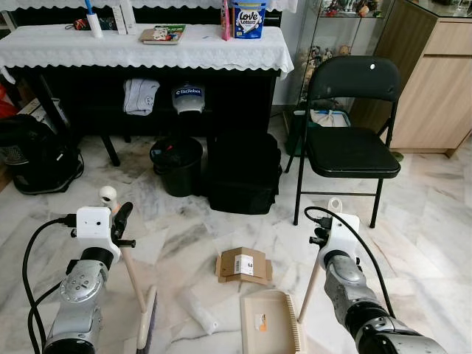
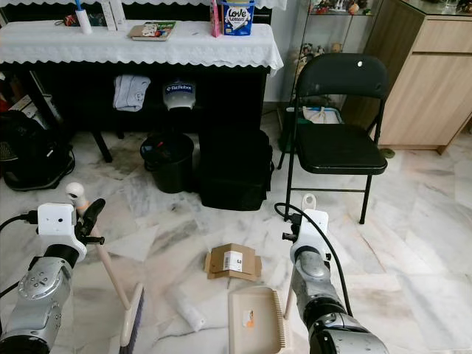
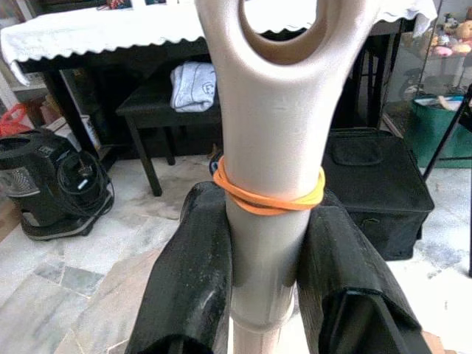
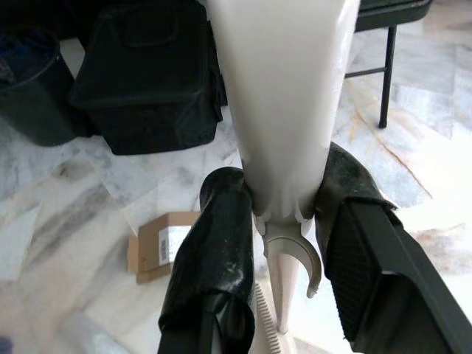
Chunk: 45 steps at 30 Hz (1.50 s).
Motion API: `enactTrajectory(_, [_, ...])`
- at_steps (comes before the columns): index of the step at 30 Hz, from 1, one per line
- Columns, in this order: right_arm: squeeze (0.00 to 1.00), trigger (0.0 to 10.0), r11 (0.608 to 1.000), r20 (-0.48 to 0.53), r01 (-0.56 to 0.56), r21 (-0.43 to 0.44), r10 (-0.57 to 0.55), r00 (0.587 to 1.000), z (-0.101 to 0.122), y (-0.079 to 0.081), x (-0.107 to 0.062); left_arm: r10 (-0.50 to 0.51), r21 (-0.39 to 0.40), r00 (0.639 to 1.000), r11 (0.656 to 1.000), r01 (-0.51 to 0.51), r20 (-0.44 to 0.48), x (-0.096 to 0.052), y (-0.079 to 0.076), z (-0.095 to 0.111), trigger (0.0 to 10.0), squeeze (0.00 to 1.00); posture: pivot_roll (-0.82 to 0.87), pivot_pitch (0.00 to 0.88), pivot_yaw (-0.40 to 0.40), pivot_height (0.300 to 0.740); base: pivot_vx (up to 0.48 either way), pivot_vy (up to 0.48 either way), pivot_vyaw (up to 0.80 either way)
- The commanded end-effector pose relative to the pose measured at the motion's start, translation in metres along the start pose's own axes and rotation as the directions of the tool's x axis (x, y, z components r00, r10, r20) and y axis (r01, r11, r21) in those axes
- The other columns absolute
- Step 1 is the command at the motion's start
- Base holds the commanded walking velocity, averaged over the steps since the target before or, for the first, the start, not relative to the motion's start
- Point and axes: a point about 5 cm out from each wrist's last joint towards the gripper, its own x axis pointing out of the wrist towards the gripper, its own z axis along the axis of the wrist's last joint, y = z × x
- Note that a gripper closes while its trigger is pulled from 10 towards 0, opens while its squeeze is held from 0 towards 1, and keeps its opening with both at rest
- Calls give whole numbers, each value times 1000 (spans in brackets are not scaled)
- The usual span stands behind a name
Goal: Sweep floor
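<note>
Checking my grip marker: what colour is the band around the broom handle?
Orange band, clearest in the left wrist view.

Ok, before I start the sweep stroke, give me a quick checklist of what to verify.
1. Left end effector shut on broom handle: ok.
2. Right end effector shut on dustpan handle: ok.
3. Dustpan down at the floor, mouth towards the debris: ok.
4. Cardboard piece lies just ahead of the dustpan: ok.
5. White crumpled wrapper lies between brush head and dustpan: ok.
6. Brush bristles touching the floor: cannot tell.
</note>
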Motion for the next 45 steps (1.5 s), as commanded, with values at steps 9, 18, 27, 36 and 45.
enactTrajectory(9, [0,10000,998,156,-68,8,66,986,18,10,-1,23,5,997,1000,-23,80,3,5,14,10000,0,97,0,0,740,0,0,0])
enactTrajectory(18, [0,10000,999,124,-46,-20,48,991,9,5,-2,17,-2,997,1000,-17,81,3,2,13,10000,0,99,0,-6,740,0,0,0])
enactTrajectory(27, [0,10000,999,89,-27,-34,30,996,2,0,-3,25,-48,999,999,-23,35,2,-2,2,10000,0,100,0,-20,740,0,0,0])
enactTrajectory(36, [0,10000,999,71,-24,-48,28,997,-2,-2,-3,66,-92,998,994,-66,-7,2,-1,-9,10000,0,105,0,-35,740,0,0,0])
enactTrajectory(45, [0,10000,997,129,-44,-65,52,990,6,0,-3,129,-115,992,985,-128,4,4,3,-10,10000,0,101,0,-44,740,0,0,0])
